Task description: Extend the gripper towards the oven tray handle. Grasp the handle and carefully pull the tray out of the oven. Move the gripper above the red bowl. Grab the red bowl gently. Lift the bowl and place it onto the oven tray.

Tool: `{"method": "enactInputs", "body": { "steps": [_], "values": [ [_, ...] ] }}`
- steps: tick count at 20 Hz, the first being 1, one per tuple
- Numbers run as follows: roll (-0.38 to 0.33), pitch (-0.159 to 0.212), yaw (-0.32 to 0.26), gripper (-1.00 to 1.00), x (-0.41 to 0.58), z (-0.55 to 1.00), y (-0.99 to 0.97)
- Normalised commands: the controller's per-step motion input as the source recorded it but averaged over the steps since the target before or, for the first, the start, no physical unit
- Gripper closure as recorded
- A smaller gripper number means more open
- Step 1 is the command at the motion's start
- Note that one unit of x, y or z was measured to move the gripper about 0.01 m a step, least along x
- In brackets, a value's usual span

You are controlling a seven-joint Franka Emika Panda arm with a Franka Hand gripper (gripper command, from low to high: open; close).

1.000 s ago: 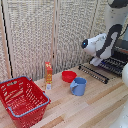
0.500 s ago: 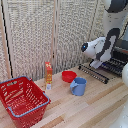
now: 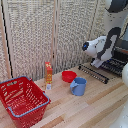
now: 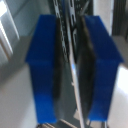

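In the wrist view my gripper (image 4: 73,70) shows two blue-tipped fingers (image 4: 46,65) standing close together, with a thin light metal bar, the oven tray handle (image 4: 75,60), running between them. The picture is blurred. In the exterior view the white arm (image 3: 97,47) reaches to the front of the oven (image 3: 121,47) at the right edge, and its fingers are hidden behind the wrist. The dark wire tray (image 3: 114,65) lies at the oven's mouth. The small red bowl (image 3: 69,76) rests on the wooden table, well to the exterior view's left of the arm.
A slatted dark door (image 3: 92,73) hangs down in front of the oven. A blue mug (image 3: 78,86) stands just in front of the bowl. An orange bottle (image 3: 48,75) and a large red mesh basket (image 3: 22,100) are further to the exterior view's left.
The arm's wrist has sunk a little at the oven front. Bowl, mug, bottle and basket have stayed where they were.
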Motion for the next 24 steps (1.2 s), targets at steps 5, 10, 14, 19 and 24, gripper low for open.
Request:
{"method": "enactInputs", "body": {
  "steps": [5,10,14,19,24],
  "values": [
    [0.086,0.003,-0.011,1.0,-0.001,0.0,0.41],
    [0.028,-0.001,-0.059,1.0,0.083,0.0,0.88],
    [-0.013,-0.001,-0.102,1.0,0.119,0.0,0.9],
    [-0.074,0.003,-0.113,1.0,0.125,0.0,0.75],
    [-0.001,0.028,-0.002,-1.0,0.341,-0.01,0.13]
  ]
}}
